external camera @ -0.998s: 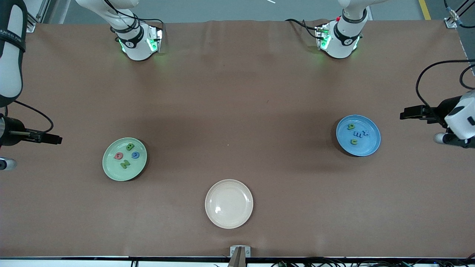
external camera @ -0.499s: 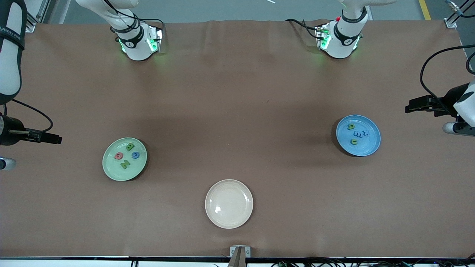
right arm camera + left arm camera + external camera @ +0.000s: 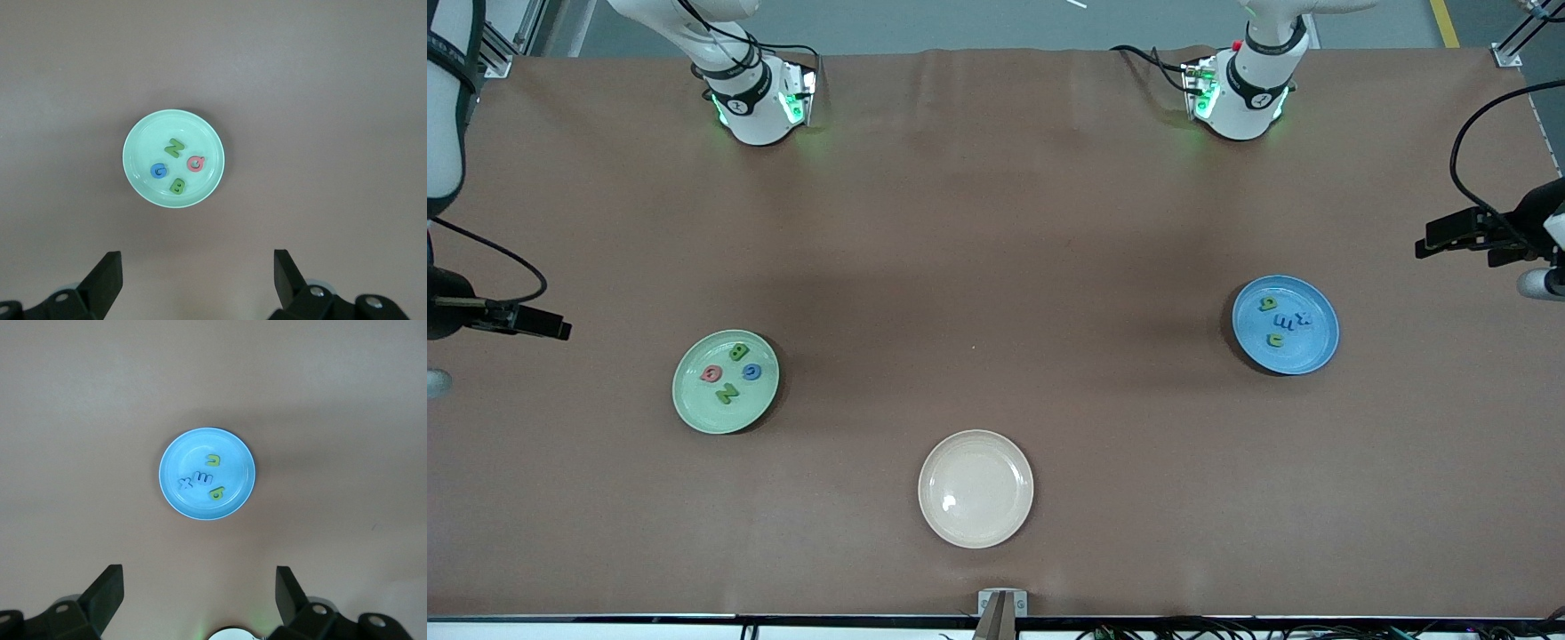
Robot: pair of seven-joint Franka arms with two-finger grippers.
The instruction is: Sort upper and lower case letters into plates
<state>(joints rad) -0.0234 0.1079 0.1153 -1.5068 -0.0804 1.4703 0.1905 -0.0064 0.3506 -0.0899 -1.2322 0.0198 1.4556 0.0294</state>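
Observation:
The mint green plate (image 3: 694,402) lies toward the right arm's end of the table. It holds several capital letters: a green N (image 3: 175,147), a red Q (image 3: 195,163), a blue G (image 3: 159,171) and a green B (image 3: 178,186). The sky blue plate (image 3: 1319,345) lies toward the left arm's end and holds several small letters, among them a green u (image 3: 213,460) and a blue x (image 3: 185,483). My right gripper (image 3: 196,257) hangs open and empty high above the table beside the mint plate (image 3: 140,143). My left gripper (image 3: 199,573) hangs likewise beside the blue plate (image 3: 233,450).
An empty cream-beige plate (image 3: 1005,524) sits mid-table, nearer to the front camera than both other plates. The two arm bases (image 3: 751,107) (image 3: 1245,98) stand at the table's back edge. A brown cover spans the table.
The left arm's hand has risen a little. The right arm's hand has risen slightly. Plates and letters have not moved.

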